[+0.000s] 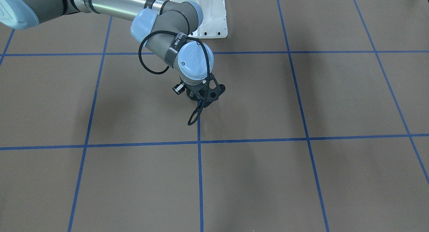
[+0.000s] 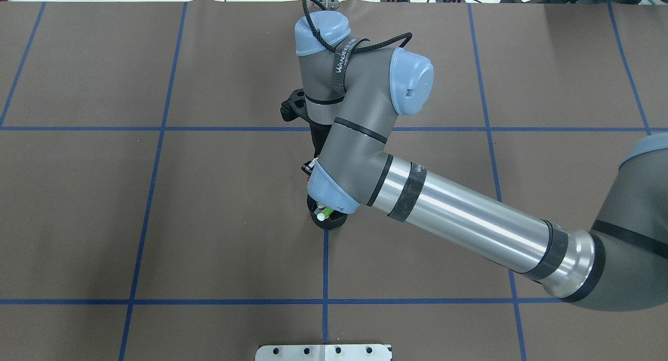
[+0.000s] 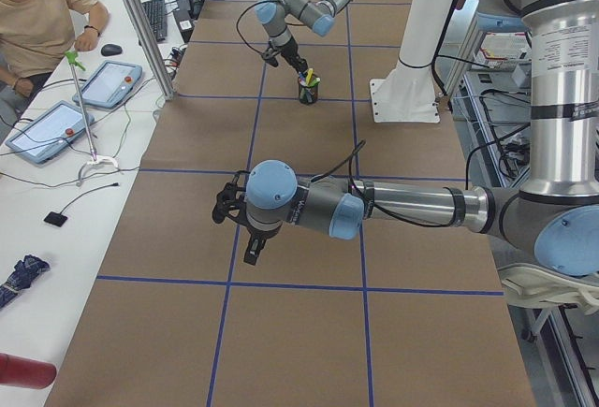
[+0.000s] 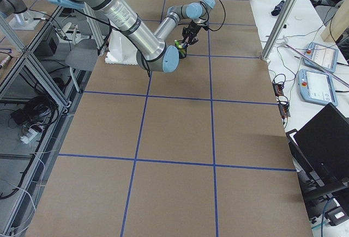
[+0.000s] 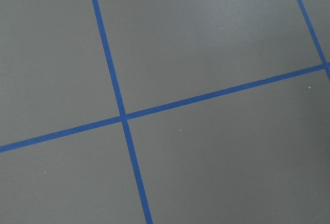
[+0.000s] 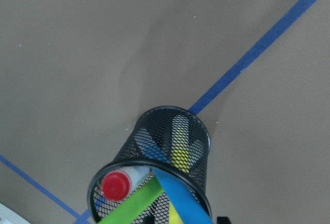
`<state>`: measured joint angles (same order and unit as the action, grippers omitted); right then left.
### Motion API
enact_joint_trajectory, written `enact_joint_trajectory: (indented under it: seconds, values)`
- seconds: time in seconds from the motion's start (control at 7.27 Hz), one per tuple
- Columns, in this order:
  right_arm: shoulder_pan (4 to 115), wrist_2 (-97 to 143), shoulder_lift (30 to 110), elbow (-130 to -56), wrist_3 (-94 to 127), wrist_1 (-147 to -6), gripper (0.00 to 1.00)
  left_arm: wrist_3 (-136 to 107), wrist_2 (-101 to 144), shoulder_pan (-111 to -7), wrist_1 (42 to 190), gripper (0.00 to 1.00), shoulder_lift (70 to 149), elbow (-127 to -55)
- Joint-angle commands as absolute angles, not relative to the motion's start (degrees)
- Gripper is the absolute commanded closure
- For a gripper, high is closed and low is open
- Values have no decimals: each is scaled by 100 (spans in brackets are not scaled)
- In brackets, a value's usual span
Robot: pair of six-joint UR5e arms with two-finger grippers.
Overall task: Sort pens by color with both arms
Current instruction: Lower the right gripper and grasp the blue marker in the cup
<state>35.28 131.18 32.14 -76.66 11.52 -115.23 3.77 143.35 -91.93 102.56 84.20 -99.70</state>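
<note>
Overhead first: got the right arm [image 2: 469, 220] reaching in from the right edge, cropped there; can just see the cup [image 2: 335, 225] poking out from under the wrist, sat on a blue line [image 2: 325, 262] in the middle of the mat [image 2: 156, 220]; can pick out the pens [image 2: 324, 214] standing in it, only a green-and-pale stub showing; loads of bare mat either side.

Front view: same arm from the top left, right claw [image 1: 202, 103] hanging over a blue line; can't tell spread or pinched, just black lumps under the wrist; can't separate the cup from them either; white base [image 1: 207, 20] cropped at the top edge; open squares all round.

Left end: left arm [image 3: 402, 206] up close, stretched low over the mat, left claw [image 3: 251, 246] near a blue line with free squares around; plainly spread wide open; far off, right claw just above the pens; person [image 3: 37, 42] at the side desk [image 3: 37, 192], top left, cropped.

Right end: cup and pens tiny and far up the mat, claw right over them; long bare run in the foreground.

Left wrist: only mat and a crossing of blue lines.

Right wrist: looking down into the cup, tilted in frame, beside a blue line; red-capped pen [image 6: 116, 185], green pen [image 6: 135, 205], blue pen [image 6: 180, 201] and yellow pen [image 6: 180, 157] all inside; green and blue cut off by the bottom edge, yellow mostly seen through the mesh; bare mat above.
</note>
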Motion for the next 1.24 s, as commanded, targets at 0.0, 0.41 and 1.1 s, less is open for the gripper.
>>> enact_joint_trajectory:
  seconds: [0.0, 0.41, 1.1]
  values:
    - [3524, 13105, 3208, -7699, 1151, -11522, 77, 378, 14335, -9193, 10257, 0, 8420, -9958]
    - [3524, 13113, 3217, -7953, 1151, -11540, 100, 378, 14335, -9193, 10257, 0, 8420, -9967]
    - [3577, 13096, 3252, -9102, 1160, -12696, 100, 360, 14335, -9193, 10257, 0, 8420, -9967]
